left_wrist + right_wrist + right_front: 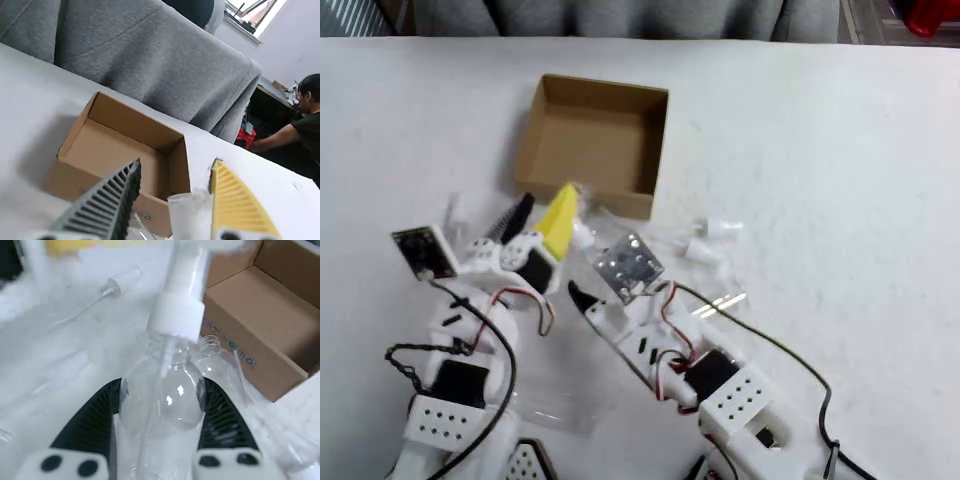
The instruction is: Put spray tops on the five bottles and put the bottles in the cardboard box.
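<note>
The right hand [161,386] grips a clear plastic bottle [160,420] fitted with a white spray top [177,315], just beside the brown cardboard box [260,325] on the white counter [840,140]. The left hand [176,165] is spread wide, facing the box.

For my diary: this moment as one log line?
right gripper shut on clear plastic bottle; white spray top on; left gripper open; brown cardboard box empty

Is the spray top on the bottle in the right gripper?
On: a white spray top sits on the neck of the clear bottle that the right gripper clamps. How tight, cannot tell.
</note>
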`<action>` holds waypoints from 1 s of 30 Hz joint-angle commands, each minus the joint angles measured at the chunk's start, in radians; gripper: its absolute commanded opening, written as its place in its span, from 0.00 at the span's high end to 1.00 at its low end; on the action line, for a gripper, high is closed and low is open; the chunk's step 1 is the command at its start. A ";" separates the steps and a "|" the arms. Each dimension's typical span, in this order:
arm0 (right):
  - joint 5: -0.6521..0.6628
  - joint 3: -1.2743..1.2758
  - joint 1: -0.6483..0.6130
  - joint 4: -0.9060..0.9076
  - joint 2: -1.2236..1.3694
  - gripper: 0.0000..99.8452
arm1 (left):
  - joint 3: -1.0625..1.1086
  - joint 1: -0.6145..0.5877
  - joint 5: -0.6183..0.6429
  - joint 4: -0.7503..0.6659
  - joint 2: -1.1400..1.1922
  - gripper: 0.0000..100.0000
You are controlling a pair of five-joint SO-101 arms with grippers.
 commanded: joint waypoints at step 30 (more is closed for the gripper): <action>0.002 0.152 -0.028 0.156 -0.601 0.98 | -0.167 0.010 0.075 0.238 -0.019 0.78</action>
